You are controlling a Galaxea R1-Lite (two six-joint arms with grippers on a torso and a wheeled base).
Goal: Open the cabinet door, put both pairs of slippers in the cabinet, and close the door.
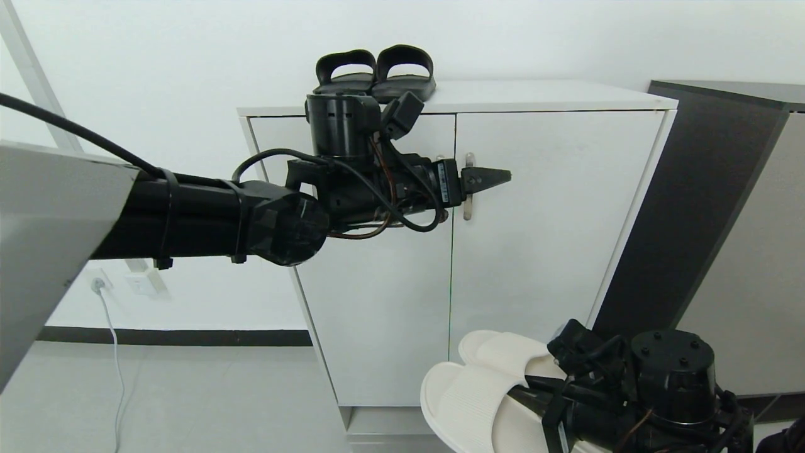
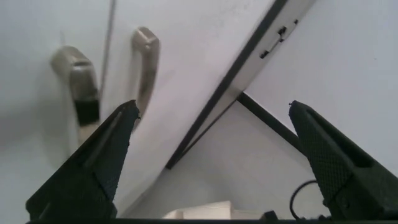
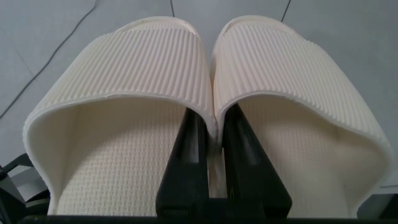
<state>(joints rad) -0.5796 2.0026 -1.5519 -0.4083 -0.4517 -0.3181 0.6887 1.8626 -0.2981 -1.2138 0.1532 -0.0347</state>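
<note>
Door-opening step. Left gripper (image 1: 487, 179) gapes; handle (image 1: 467, 187) at 9 o'clock of its tips, ungrasped. Right gripper (image 3: 213, 118) clamps white slippers (image 3: 149, 68). Next: grip handle, pull.

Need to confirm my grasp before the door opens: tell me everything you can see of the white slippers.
The white slippers are a cream pair with wide ribbed straps and textured footbeds, seemingly soft foam. They sit side by side, inner edges pressed together, held off the floor low before the cabinet. The right gripper is shut on them, one finger inside each slipper, pinching the adjoining strap walls.
</note>
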